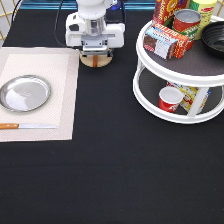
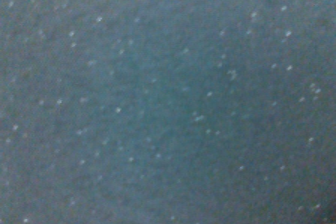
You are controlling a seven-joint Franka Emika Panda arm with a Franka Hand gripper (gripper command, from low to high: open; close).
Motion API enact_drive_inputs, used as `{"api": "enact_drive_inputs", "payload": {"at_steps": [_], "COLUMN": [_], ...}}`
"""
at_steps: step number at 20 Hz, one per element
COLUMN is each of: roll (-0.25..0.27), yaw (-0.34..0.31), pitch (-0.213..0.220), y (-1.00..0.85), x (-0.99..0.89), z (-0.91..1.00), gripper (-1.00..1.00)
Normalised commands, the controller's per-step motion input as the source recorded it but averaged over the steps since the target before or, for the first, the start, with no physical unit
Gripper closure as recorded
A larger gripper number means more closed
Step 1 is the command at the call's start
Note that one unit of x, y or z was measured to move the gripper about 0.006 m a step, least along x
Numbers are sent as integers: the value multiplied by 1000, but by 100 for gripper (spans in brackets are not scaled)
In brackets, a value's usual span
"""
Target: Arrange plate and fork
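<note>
Across the lower half of the exterior view you have a wide stretch of bare black desk (image 1: 115, 180), running from the placemat's edge to the foot of the tiered stand. At the view's left a pale placemat (image 1: 37, 92) lies on the desk; the plate (image 1: 25, 93) sits on it, well inside its borders. Just below the plate, near the mat's lower edge, lies a wooden-handled knife (image 1: 27, 126), its handle pointing to the view's left. I cannot find the fork in either view.

At the view's right stands a white two-tier round stand (image 1: 182, 70). Its upper shelf carries boxes, a red can (image 1: 186, 22) and a black bowl (image 1: 214, 37); its lower shelf holds a red cup (image 1: 170, 99).

Your gripper (image 1: 96, 54) hangs at the view's top centre, directly over a small wooden disc (image 1: 95, 60), beside the placemat's upper right corner. The fingers show below the arm's white body, wide open, but you cannot tell whether they touch the disc.

The wrist view adds only a close patch of dark speckled surface (image 2: 168, 112), probably the desk cloth.
</note>
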Motion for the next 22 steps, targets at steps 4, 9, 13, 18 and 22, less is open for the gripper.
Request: {"api": "enact_drive_inputs", "payload": {"at_steps": [4,9,13,18,22], "roll": [0,-1,-13,-12,-13], "yaw": [38,15,9,2,0], "pitch": [0,0,0,0,0], "y": [8,-112,41,55,29], "x": [-167,-32,-3,-39,-41], "z": [-209,-92,-73,-143,-122], "gripper": [-100,-100,-100,100,100]}}
